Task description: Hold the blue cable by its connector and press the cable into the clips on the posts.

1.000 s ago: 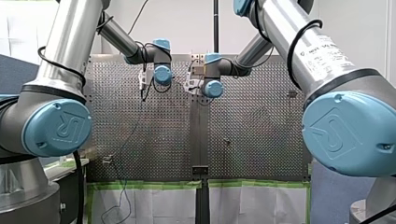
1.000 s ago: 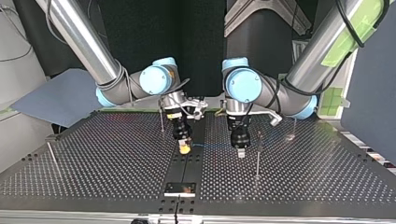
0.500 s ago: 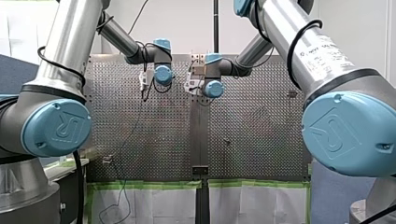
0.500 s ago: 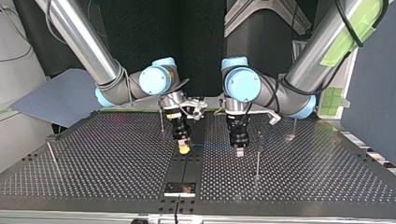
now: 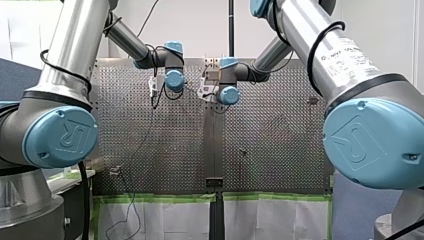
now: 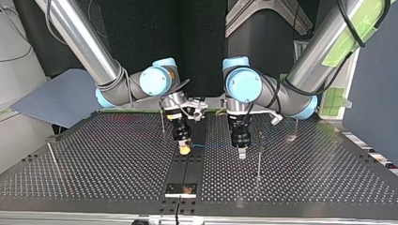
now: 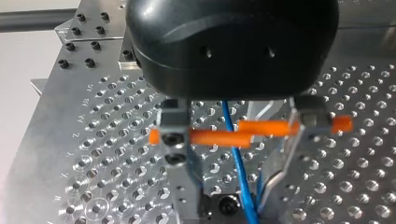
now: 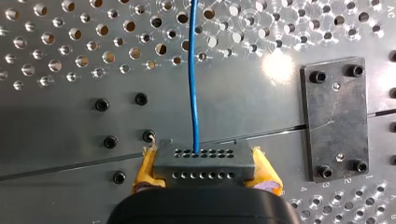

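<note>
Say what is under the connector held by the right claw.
Bare grey table plate with a seam; the connector and right claw cover the spot directly beneath.

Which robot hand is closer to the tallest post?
Left. My left gripper hangs just beside the post, at its left in the top view; my right gripper is farther left.

My left arm (image 5: 75,60) and right arm (image 5: 320,55) reach over the table (image 5: 270,145).
</note>
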{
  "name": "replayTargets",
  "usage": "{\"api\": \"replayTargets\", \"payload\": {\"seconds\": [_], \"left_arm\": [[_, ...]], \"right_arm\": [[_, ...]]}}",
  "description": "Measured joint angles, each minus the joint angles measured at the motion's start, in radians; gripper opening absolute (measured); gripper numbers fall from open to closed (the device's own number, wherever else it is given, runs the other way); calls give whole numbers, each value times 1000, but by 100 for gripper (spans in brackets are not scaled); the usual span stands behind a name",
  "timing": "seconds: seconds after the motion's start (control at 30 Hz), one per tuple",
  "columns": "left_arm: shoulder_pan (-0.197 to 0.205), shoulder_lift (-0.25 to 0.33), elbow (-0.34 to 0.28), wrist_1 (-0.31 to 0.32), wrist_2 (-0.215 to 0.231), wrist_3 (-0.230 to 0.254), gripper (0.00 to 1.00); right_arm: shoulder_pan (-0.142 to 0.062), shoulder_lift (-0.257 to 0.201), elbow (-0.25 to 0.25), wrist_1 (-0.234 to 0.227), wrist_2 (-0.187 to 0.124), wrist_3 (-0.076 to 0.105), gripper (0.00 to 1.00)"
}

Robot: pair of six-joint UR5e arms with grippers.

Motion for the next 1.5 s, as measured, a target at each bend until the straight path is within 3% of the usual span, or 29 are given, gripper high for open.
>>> {"api": "replayTargets", "payload": {"seconds": [0.2, 0.3, 0.37, 0.67, 1.13, 1.5], "left_arm": [[-2, 0, 0, -3, 1, -6, 53], [-3, 0, 0, -7, 1, -5, 44], [-4, 0, 0, -10, 1, -5, 28], [-6, 0, 0, -17, 1, -5, 2], [-13, 0, 0, -23, 1, -6, 0], [-50, -22, 0, -22, -1, -10, 0]], "right_arm": [[-1, 0, 0, 0, 0, 0, 0], [-1, 0, 0, 0, 0, 0, 0], [-1, 0, 0, 0, 0, 0, 0], [-1, 1, 0, 0, 0, -1, 0], [-4, 2, 5, 1, 0, 1, 0], [-27, 2, 63, -1, 3, -4, 0]]}}
